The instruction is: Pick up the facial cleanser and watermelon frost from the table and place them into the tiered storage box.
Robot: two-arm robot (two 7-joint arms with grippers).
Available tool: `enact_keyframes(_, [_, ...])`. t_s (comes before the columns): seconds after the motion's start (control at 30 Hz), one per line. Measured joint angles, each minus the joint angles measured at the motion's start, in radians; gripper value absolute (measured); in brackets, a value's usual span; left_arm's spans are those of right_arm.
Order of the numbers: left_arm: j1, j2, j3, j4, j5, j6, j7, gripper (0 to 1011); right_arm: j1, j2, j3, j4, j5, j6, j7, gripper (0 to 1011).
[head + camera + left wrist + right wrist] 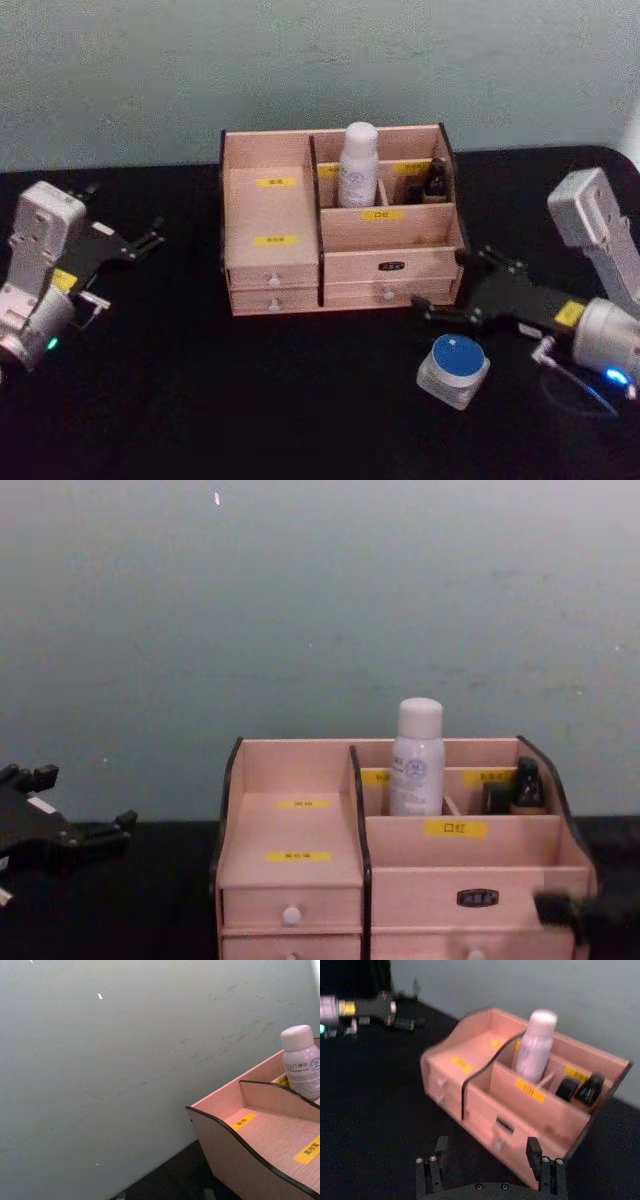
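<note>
We see a pale wooden tiered storage box (270, 215) with black edges and yellow labels, a white bottle (358, 165), a blue-lidded jar (455, 368) and a black bench (200, 400).

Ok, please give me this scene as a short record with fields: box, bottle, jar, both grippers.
box: tiered storage box, centre of black table
bottle: white bottle, upright in a rear compartment
jar: blue-lidded jar, on table, front-right of box
left gripper: left of box, fingers open, empty
right gripper: near jar, fingers open, empty
</note>
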Motion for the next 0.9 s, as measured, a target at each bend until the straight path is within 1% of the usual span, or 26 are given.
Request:
enact_keyframes(0.07, [0.0,0.0,0.0,0.0,0.0,0.0,0.0,1001,-0.013,0.017,-0.001,-0.009,0.002,0.012,0.003,1000])
enact_keyframes(0.13, [0.0,0.0,0.0,0.0,0.0,0.0,0.0,1001,-0.031,0.042,-0.006,-0.022,0.004,0.031,0.007,1000])
enact_keyframes(0.27, [0.0,0.0,0.0,0.0,0.0,0.0,0.0,1001,-0.055,0.069,-0.018,-0.035,0.008,0.061,0.01,1000])
enact_keyframes(0.47, [0.0,0.0,0.0,0.0,0.0,0.0,0.0,1001,-0.071,0.082,-0.028,-0.041,0.014,0.078,0.004,1000])
enact_keyframes(0.63, [0.0,0.0,0.0,0.0,0.0,0.0,0.0,1001,-0.08,0.091,-0.031,-0.047,0.011,0.087,-0.013,1000])
enact_keyframes(0.9, [0.0,0.0,0.0,0.0,0.0,0.0,0.0,1001,-0.088,0.097,-0.028,-0.053,-0.015,0.085,-0.033,1000])
